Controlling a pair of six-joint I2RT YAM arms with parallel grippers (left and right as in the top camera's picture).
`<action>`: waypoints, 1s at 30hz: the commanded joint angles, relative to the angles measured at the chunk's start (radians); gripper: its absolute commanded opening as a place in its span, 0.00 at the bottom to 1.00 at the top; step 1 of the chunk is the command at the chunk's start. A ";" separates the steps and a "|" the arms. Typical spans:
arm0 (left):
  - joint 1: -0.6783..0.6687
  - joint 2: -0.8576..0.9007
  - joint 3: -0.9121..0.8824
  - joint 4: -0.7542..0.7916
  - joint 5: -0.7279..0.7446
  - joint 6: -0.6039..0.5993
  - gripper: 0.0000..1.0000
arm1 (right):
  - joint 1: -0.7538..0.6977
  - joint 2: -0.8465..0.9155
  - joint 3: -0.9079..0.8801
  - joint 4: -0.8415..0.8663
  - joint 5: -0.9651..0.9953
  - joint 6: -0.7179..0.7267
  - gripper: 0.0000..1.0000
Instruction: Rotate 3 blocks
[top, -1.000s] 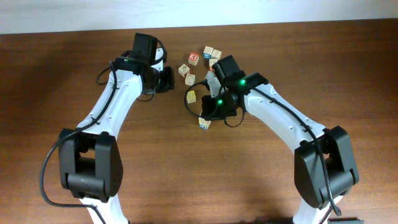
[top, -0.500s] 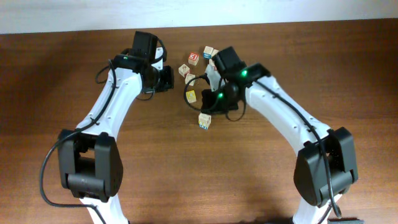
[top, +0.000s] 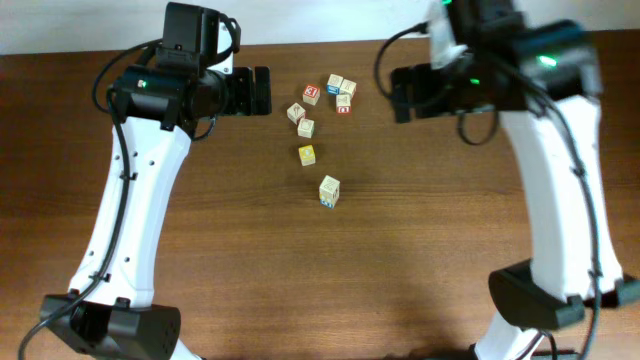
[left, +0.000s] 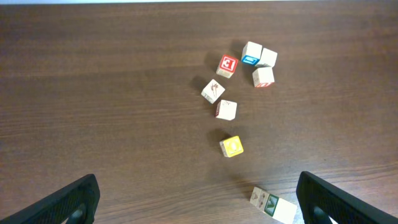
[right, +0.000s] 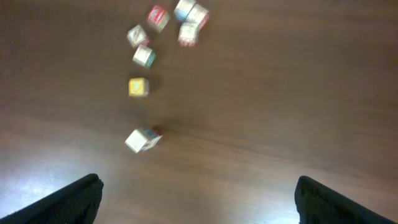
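you are holding both claws wide open and empty. the left claw and the right claw are each showing only two fingertips at the bottom corners of their wrist views, with bare table between the right claw's tips and the near block between the left claw's. both are hanging high, well apart from the blocks.

the blue block is lying farthest, touching a pale cube in a tight far cluster. the middle block, showing a green side in the right wrist view, is sitting just beside another pale cube and far of the yellow cube. the near block, green-printed, is stacked with another cube and skewed.

you are dealing with what look like light, stiff wooden cubes with smooth faces, much smaller than a claw, so they are likely skidding or tipping at a stray nudge. be taking each across two opposite flat faces, centred and low. the near block is offering the most room; the blue block is the most crowded.
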 joint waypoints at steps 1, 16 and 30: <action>-0.001 0.008 0.006 -0.003 -0.022 0.016 0.99 | -0.020 -0.104 0.112 -0.022 0.095 -0.007 0.98; -0.001 0.008 0.006 -0.003 -0.022 0.016 1.00 | -0.018 -0.473 0.111 -0.024 0.091 -0.007 0.98; -0.001 0.008 0.006 -0.003 -0.022 0.016 0.99 | -0.078 -0.555 -0.018 0.031 0.200 -0.183 0.98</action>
